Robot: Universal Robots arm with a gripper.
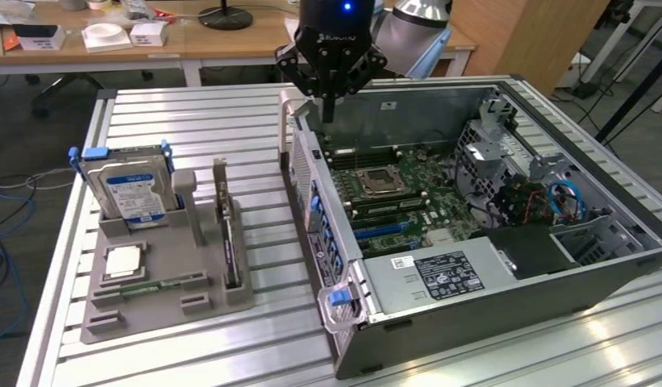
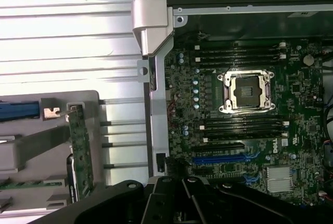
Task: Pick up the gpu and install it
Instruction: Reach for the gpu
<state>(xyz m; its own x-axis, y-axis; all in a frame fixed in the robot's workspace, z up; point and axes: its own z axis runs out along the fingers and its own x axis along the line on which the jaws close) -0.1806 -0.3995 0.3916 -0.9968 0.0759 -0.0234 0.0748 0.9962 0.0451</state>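
Over the case (image 1: 309, 173) wall my gripper (image 1: 328, 109) hangs pressed shut, empty. Graphics card (image 1: 225, 226) stands on edge in the grey holder (image 1: 159, 314), well apart. Pick not started, I reckon; grabbing it needs jaws spread.

I'm counting one hand (image 1: 328, 113) and one open computer case (image 1: 471, 339). Inside the case, one motherboard (image 1: 406, 201) is lying flat, carrying one empty processor socket (image 1: 379, 181), and one power supply box (image 1: 439, 274) is sitting beside it. On the desk (image 1: 201, 121), one grey holder (image 1: 201, 310) is carrying one gpu (image 1: 230, 242), one hard drive (image 1: 131, 193), one processor chip (image 1: 123, 262) and one memory stick (image 1: 159, 284).
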